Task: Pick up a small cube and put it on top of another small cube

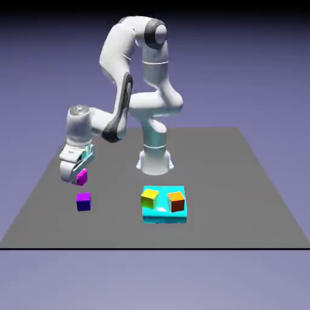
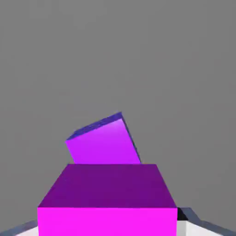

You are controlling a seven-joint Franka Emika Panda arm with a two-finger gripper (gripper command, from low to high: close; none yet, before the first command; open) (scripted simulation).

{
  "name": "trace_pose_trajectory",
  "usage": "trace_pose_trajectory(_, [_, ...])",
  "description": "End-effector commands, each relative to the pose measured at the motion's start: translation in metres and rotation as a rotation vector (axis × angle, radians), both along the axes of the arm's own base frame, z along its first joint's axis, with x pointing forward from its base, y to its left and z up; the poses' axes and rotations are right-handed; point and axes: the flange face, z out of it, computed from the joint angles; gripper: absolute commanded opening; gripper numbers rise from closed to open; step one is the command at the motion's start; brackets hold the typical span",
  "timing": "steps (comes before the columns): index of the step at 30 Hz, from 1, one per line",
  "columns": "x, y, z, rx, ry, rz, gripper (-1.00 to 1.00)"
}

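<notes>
The grey table [image 1: 242,200] carries a cyan tray [image 1: 164,213] well to the exterior view's right of the purple-topped cube [image 1: 83,201]. Just above that cube, the gripper [image 1: 77,172] clamps the magenta cube [image 1: 81,177] by opposite flat faces; it looks light, rigid, maybe slippery.

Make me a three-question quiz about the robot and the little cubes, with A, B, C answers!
1. Where is the magenta cube?
A. In the gripper, above the table
B. On the cyan tray
C. On the purple-topped cube

2. How many cubes sit on the cyan tray?
A. One
B. Two
C. Four

3. What is the gripper doing?
A. Open, holding nothing
B. Shut on the yellow cube
C. Shut on the magenta cube

Answers:
1 A, it hangs at the hand, up and behind the purple-topped cube.
2 B, a yellow cube and an orange cube.
3 C, the hand view shows magenta filling the space between the fingertips.
</notes>
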Motion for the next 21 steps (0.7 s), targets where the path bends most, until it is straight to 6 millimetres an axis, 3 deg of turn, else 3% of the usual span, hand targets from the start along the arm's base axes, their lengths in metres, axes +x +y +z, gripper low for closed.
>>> trace_pose_trajectory(1, [0.006,0.004,-0.004,-0.002,-0.003,0.017,-1.0])
trace_pose_trajectory(11, [0.003,-0.001,-0.07,0.0,-0.001,0.016,-1.0])
trace_pose_trajectory(12, [0.003,-0.001,-0.07,0.0,-0.001,0.016,1.0])
trace_pose_trajectory(13, [0.003,-0.001,-0.07,0.0,-0.001,0.016,1.0])
trace_pose_trajectory(21, [0.007,0.003,-0.011,-0.004,-0.005,0.019,1.0])
